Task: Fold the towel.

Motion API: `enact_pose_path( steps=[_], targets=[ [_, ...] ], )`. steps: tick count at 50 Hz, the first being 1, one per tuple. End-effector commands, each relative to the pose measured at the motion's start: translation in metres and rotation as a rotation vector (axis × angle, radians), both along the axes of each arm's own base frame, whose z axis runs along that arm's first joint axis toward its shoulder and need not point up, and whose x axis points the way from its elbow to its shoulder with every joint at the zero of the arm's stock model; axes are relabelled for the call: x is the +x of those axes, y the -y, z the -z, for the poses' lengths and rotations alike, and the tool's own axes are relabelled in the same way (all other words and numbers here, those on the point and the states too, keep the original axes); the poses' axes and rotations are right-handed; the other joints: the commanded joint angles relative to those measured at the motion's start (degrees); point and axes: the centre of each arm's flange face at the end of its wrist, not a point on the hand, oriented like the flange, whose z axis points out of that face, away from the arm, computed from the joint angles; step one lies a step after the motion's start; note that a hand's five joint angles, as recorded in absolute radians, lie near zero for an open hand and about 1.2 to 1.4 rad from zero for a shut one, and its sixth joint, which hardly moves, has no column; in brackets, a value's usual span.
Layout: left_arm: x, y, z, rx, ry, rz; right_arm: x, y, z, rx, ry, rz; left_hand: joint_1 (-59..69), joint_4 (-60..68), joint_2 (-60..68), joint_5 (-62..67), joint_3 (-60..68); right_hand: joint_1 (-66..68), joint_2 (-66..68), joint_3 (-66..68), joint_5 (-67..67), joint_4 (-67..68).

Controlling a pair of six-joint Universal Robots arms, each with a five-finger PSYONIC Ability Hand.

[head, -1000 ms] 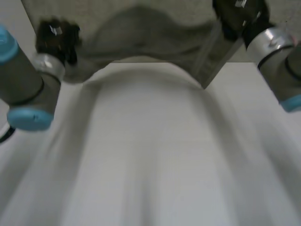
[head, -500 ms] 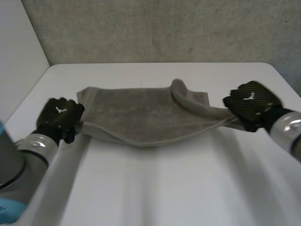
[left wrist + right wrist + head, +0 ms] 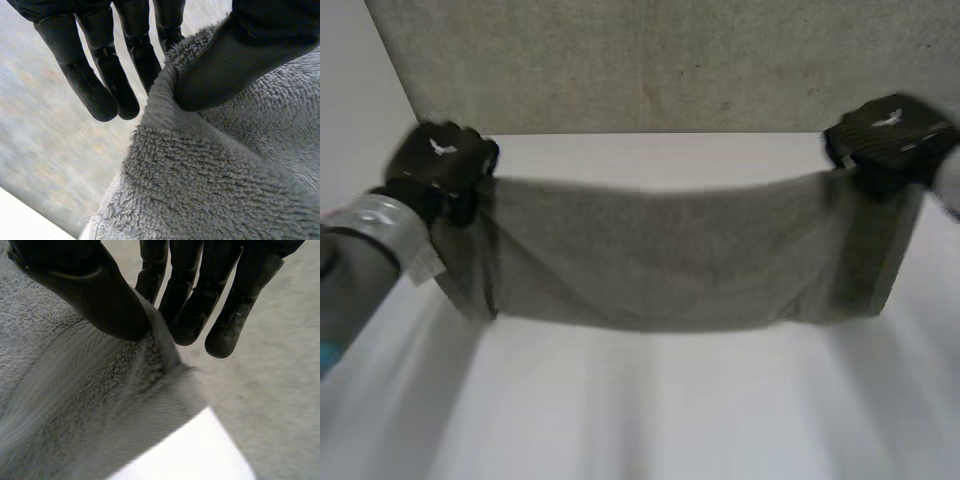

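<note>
While the grey towel (image 3: 660,255) hangs stretched wide above the white counter (image 3: 650,410), each of its upper corners is caught in one black hand. The left hand (image 3: 442,160) holds the upper corner on the robot's left and the right hand (image 3: 888,135) the upper corner on the robot's right. The two hands are well apart and at about the same height, in front of the grey back wall (image 3: 670,60). The towel's top edge runs nearly straight from one hand to the other, dipping a little in the middle, and the cloth falls from it as a broad sheet. A narrow flap of cloth hangs straight down beneath each hand. I cannot tell whether the lower edge touches the counter or hangs just clear of it. In the left wrist view the left hand's thumb (image 3: 235,55) presses down on the looped pile at the towel's edge and pinches the cloth against the inner fingers behind it. The other fingers (image 3: 100,80) point out straight beside the cloth and do not touch it. The right wrist view shows the same grip mirrored: the thumb (image 3: 95,295) lies on top of the towel's corner and clamps its hem against the nearest finger, while the remaining fingers (image 3: 235,305) reach past the edge, free of the cloth. Below that corner a bare patch of counter shows. The grey left arm (image 3: 360,255) comes in low beside the towel's left flap.
</note>
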Motion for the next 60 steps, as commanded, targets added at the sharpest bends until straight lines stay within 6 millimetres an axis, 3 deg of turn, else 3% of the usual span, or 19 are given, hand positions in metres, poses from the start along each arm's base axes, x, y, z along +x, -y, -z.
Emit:
enact_pose_path(
  steps=[1, 4, 8, 9, 11, 12, 13, 14, 16, 20, 23, 25, 30, 31, 38, 44, 49, 56, 60],
  targets=[
    [-0.021, 0.052, 0.055, 0.047, 0.128, 0.026, 0.031, 0.058, 0.055, -0.022, -0.202, 0.052, -2.72, -6.49, -4.98, -14.66, -8.42, 4.07, 4.38, 3.84, 3.02, 3.68],
    [-0.031, 0.075, 0.041, -0.059, 0.189, 0.032, 0.032, 0.073, 0.044, -0.083, -0.194, 0.092, -2.72, -6.49, -4.98, -14.66, -8.42, 4.07, 4.38, 3.84, 3.02, 3.68],
    [-0.038, 0.099, -0.030, -0.292, 0.146, -0.013, 0.038, 0.099, -0.031, -0.365, -0.019, 0.189, -2.72, -6.49, -4.98, -14.66, -8.42, 4.07, 4.38, 3.84, 3.02, 3.68],
    [-0.038, 0.099, -0.031, -0.293, 0.145, -0.013, 0.042, 0.100, -0.054, -0.440, 0.088, 0.192, -2.72, -6.49, -4.98, -14.66, -8.42, 4.07, 4.38, 3.84, 3.02, 3.68],
    [-0.040, 0.096, -0.088, -0.435, 0.049, -0.038, 0.040, 0.101, -0.072, -0.487, 0.190, 0.198, -2.72, -6.49, -4.98, -14.66, -8.42, 4.07, 4.38, 3.84, 3.02, 3.68],
    [-0.040, 0.096, -0.088, -0.436, 0.049, -0.038, 0.037, 0.098, -0.090, -0.529, 0.278, 0.189, -2.72, -6.49, -4.98, -14.66, -8.42, 4.07, 4.38, 3.84, 3.02, 3.68],
    [-0.037, 0.092, -0.118, -0.508, -0.015, -0.049, 0.037, 0.098, -0.091, -0.529, 0.279, 0.189, -2.72, -6.49, -4.98, -14.66, -8.42, 4.07, 4.38, 3.84, 3.02, 3.68],
    [-0.034, 0.087, -0.140, -0.564, -0.086, -0.052, 0.033, 0.088, -0.114, -0.570, 0.358, 0.173, -2.72, -6.49, -4.98, -14.66, -8.42, 4.07, 4.38, 3.84, 3.02, 3.68],
    [-0.030, 0.084, -0.155, -0.604, -0.155, -0.050, 0.030, 0.075, -0.134, -0.597, 0.411, 0.146, -2.72, -6.49, -4.98, -14.66, -8.42, 4.07, 4.38, 3.84, 3.02, 3.68],
    [-0.025, 0.082, -0.166, -0.624, -0.263, -0.033, 0.026, 0.072, -0.115, -0.501, 0.369, 0.077, -2.72, -6.49, -4.98, -14.66, -8.42, 4.07, 4.38, 3.84, 3.02, 3.68],
    [-0.026, 0.084, -0.151, -0.571, -0.287, -0.017, 0.027, 0.073, -0.101, -0.458, 0.346, 0.067, -2.72, -6.49, -4.98, -14.66, -8.42, 4.07, 4.38, 3.84, 3.02, 3.68],
    [-0.026, 0.085, -0.137, -0.529, -0.269, -0.021, 0.029, 0.073, -0.073, -0.387, 0.296, 0.056, -2.72, -6.49, -4.98, -14.66, -8.42, 4.07, 4.38, 3.84, 3.02, 3.68],
    [-0.020, 0.087, -0.058, -0.316, -0.180, -0.046, 0.033, 0.069, -0.025, -0.278, 0.190, 0.044, -2.72, -6.49, -4.98, -14.66, -8.42, 4.07, 4.38, 3.84, 3.02, 3.68],
    [-0.020, 0.087, -0.057, -0.315, -0.180, -0.046, 0.033, 0.069, -0.025, -0.278, 0.189, 0.044, -2.72, -6.49, -4.98, -14.66, -8.42, 4.07, 4.38, 3.84, 3.02, 3.68],
    [-0.009, 0.067, 0.047, -0.028, -0.063, -0.020, 0.031, 0.048, 0.066, -0.062, 0.091, -0.029, -2.72, -6.49, -4.98, -14.66, -8.42, 4.07, 4.38, 3.84, 3.02, 3.68],
    [0.004, 0.049, 0.085, 0.060, -0.006, -0.013, 0.012, 0.026, 0.114, 0.046, 0.032, -0.029, -2.72, -6.49, -4.98, -14.66, -8.42, 4.07, 4.38, 3.84, 3.02, 3.68],
    [0.013, 0.016, 0.109, 0.102, 0.042, 0.014, -0.007, 0.004, 0.099, 0.015, -0.001, 0.005, -2.72, -6.49, -4.98, -14.66, -8.42, 4.07, 4.38, 3.84, 3.02, 3.68],
    [0.018, -0.016, 0.096, 0.075, 0.041, 0.028, -0.035, -0.021, 0.075, -0.025, 0.012, 0.083, -2.72, -6.49, -4.98, -14.66, -8.42, 4.07, 4.38, 3.84, 3.02, 3.68],
    [0.020, -0.025, 0.096, 0.040, 0.037, 0.028, -0.040, -0.030, 0.083, 0.008, 0.009, 0.096, -2.72, -6.49, -4.98, -14.66, -8.42, 4.07, 4.38, 3.84, 3.02, 3.68]
  ],
)
